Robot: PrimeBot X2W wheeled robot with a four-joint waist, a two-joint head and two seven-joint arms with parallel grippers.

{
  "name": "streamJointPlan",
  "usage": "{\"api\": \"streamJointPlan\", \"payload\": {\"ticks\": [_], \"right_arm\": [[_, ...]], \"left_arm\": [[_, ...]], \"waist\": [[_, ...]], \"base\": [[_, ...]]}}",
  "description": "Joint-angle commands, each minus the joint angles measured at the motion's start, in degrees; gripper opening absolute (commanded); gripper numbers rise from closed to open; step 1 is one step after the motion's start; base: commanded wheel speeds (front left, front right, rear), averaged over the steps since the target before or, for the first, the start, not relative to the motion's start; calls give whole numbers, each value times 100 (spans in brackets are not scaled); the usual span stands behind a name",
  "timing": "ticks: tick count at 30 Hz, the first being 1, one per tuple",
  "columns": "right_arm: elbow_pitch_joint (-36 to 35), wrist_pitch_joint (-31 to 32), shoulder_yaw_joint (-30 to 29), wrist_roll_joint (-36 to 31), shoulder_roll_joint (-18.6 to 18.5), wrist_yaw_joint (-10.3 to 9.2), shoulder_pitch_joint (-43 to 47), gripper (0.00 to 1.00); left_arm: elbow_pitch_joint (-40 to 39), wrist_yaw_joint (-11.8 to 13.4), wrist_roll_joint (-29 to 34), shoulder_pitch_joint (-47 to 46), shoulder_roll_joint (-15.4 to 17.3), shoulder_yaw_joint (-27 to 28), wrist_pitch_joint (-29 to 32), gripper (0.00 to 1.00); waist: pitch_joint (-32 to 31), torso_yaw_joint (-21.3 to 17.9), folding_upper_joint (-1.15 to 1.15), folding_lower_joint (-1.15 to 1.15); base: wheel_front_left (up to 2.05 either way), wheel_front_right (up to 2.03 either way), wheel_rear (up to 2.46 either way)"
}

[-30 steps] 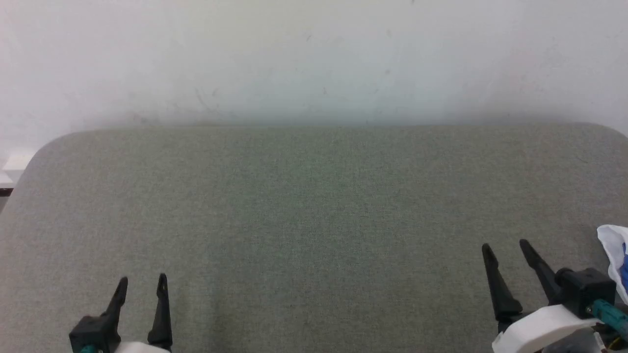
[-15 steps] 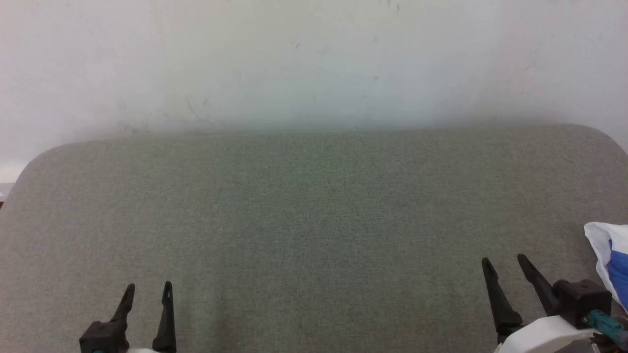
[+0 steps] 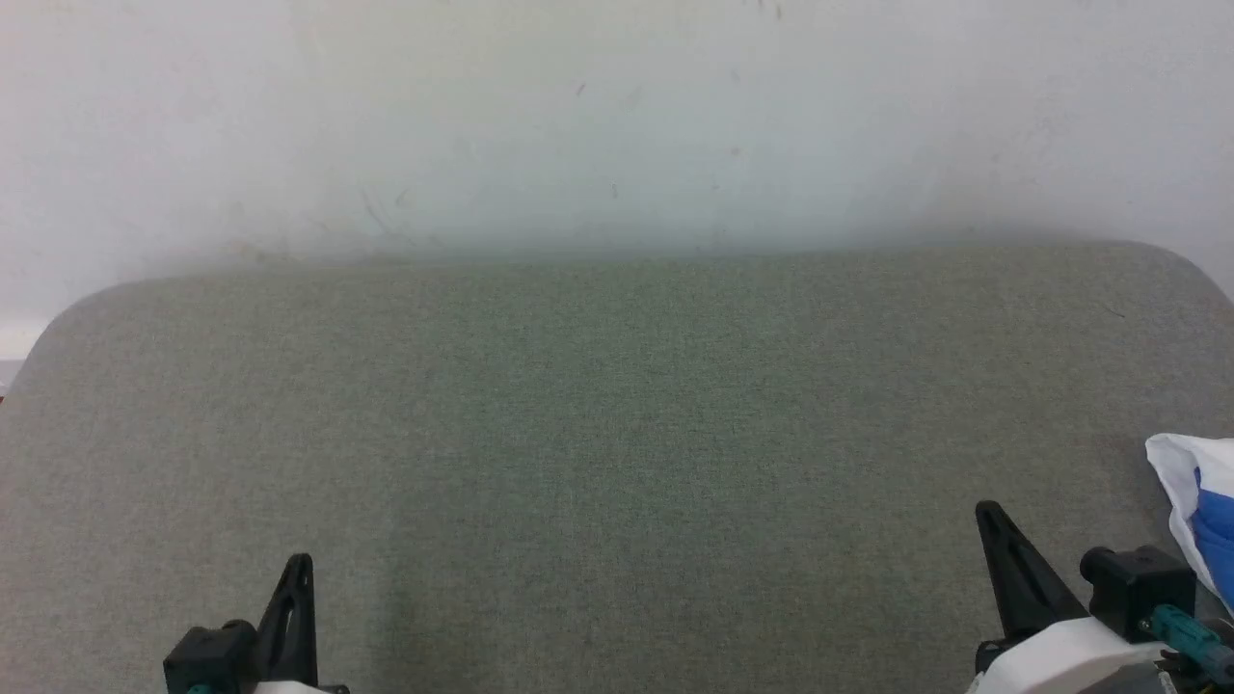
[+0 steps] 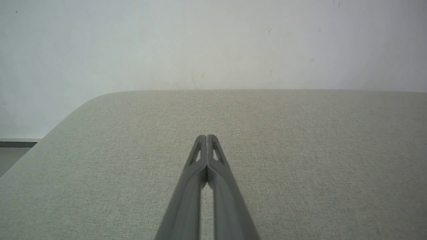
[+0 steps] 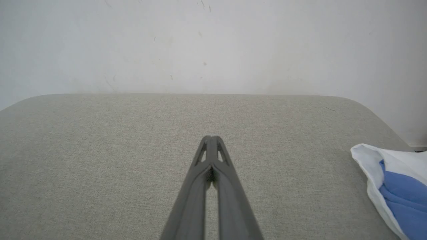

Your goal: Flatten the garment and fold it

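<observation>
The garment lies bunched at the far right edge of the head view, white cloth wrapped around a bright blue fold; most of it is cut off by the frame. The right wrist view shows the garment at its lower right, resting on the grey surface. My right gripper stands shut with nothing in it, to the left of the garment and apart from it. My left gripper is shut and empty at the lower left, over bare fabric.
A grey-green padded surface with rounded corners spans the views, its far edge against a scuffed white wall. A strip of floor or skirting shows past the surface's left corner.
Both grippers have gone from open to shut. The head camera has shifted, so the surface and garment sit a little differently in the picture.
</observation>
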Motion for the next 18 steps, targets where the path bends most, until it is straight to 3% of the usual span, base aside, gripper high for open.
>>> {"api": "streamJointPlan", "payload": {"ticks": [1,18], "right_arm": [[13,-32,7,-35,3,-1,-74,0],[86,-64,32,-138,7,-1,-214,0]], "left_arm": [[-40,-17,52,-79,-37,-2,24,0],[-122,-43,196,-207,-151,-5,181,0]], "waist": [[2,-2,-1,0],[27,-34,-1,0]], "base": [[0,0,0],[0,0,0]]}}
